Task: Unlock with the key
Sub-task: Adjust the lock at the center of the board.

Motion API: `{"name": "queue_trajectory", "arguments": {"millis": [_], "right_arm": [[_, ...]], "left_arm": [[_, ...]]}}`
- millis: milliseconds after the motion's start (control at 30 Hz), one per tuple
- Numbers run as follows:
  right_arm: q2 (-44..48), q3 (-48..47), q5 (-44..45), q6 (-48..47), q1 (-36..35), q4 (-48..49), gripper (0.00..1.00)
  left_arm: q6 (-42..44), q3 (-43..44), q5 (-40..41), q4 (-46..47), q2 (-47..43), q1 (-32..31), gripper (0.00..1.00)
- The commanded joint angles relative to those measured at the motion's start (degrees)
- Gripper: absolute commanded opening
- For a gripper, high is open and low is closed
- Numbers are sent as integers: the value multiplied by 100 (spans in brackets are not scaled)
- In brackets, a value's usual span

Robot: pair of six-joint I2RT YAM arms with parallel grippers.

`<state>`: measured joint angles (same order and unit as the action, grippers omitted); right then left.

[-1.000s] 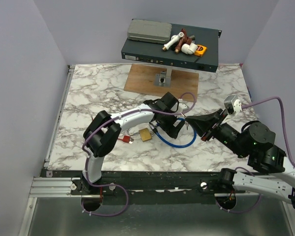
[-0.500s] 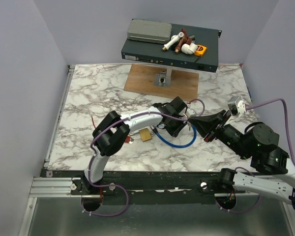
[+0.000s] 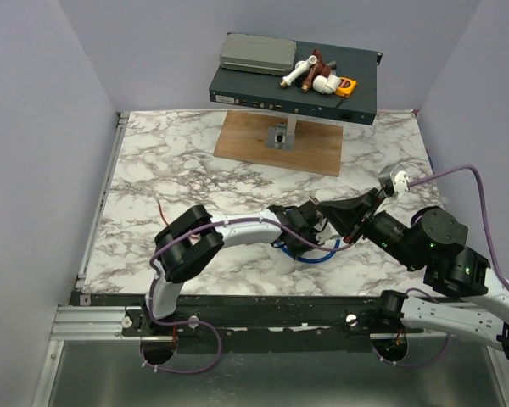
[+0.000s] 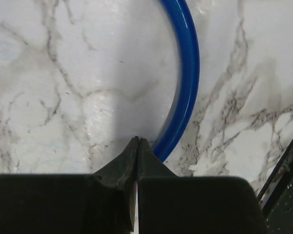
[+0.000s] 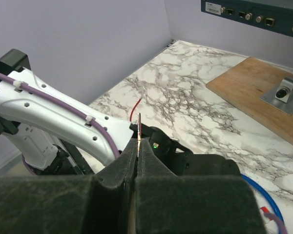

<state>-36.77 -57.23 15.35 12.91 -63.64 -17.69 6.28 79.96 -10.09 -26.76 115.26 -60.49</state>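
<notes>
Zero gap shows at the left gripper, pinched shut on nothing above the marble table, a blue cable loop at its 1 o'clock; farther toward 1 o'clock, the right gripper clamps the thin key, blade poking past its tips.
</notes>
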Motion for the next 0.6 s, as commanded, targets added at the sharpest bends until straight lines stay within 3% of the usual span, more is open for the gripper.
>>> {"name": "queue_trajectory", "arguments": {"millis": [0, 133, 300, 433, 567], "right_arm": [[-58, -204, -192, -61, 9, 17, 1], [-119, -196, -269, -25, 1, 81, 1], [-196, -207, -280, -28, 1, 121, 1], [-226, -261, -257, -68, 2, 116, 1], [-259, -219, -257, -87, 2, 143, 1]], "left_arm": [[430, -995, -267, -466, -318, -59, 0], [479, -1360, -410, -568, -778, 167, 0], [374, -922, -642, -952, -1170, 829, 1], [-349, -600, -1262, -1148, -1378, 1588, 38], [-786, -583, -1340, -995, -1436, 1881, 57]]}}
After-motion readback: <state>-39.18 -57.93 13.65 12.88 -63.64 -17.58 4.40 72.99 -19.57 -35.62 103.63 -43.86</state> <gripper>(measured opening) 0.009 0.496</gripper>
